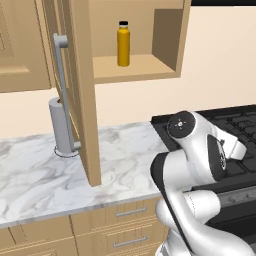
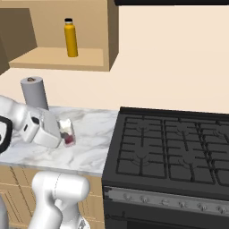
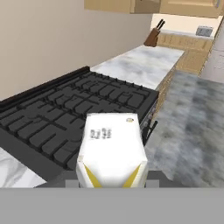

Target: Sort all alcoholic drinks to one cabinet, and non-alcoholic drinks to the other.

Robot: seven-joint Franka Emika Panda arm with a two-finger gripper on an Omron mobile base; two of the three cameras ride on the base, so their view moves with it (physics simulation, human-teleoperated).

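My gripper point(image 2: 63, 134) is pinching a pale squarish drink carton point(image 3: 111, 148) over the counter just left of the stove point(image 2: 170, 147), its long axis pointing along the stove. The orange bottle point(image 1: 123, 44) stands upright, alone in the narrow cabinet point(image 1: 137, 70), up and left of the stove. I reckon the carton goes elsewhere.

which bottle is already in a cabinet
The orange bottle with the black cap, upright on the cabinet shelf. The pale squarish bottle is held in the pincer.
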